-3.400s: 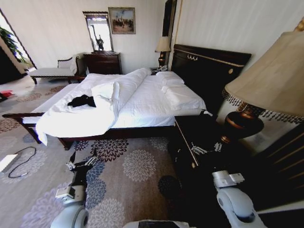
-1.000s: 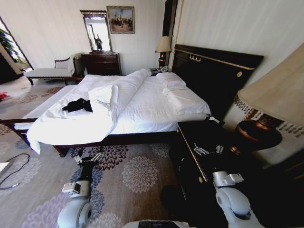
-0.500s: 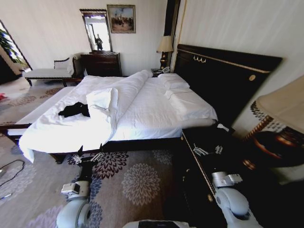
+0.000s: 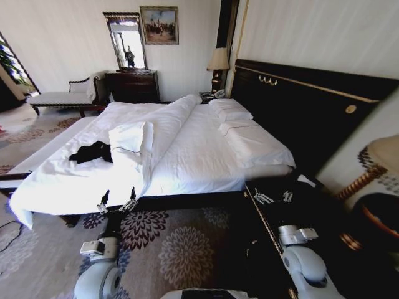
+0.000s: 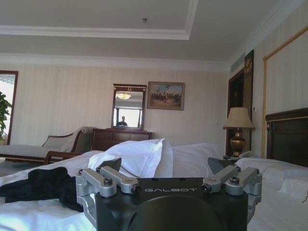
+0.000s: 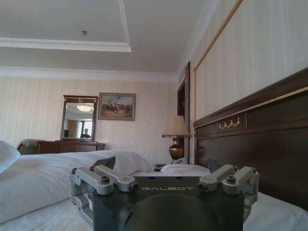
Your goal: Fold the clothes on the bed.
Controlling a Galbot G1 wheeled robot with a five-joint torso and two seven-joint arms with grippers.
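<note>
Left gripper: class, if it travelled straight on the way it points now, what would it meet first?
Most likely the white duvet at the bed's near edge. The left gripper, open, points at the bed; the black T-shirt lies farther on. Depth is uncertain.

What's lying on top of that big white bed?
On the bed lie a crumpled black T-shirt near its foot, a rolled-back white duvet, and pillows by the headboard. The shirt's print is hidden in its folds.

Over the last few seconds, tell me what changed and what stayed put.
The robot has driven toward the bed, so the whole head view shifted: the bedside lamp slid to the right edge. The left gripper now sits at the mattress edge, open; the right gripper stays over the nightstand. The black T-shirt lies crumpled, untouched.
</note>
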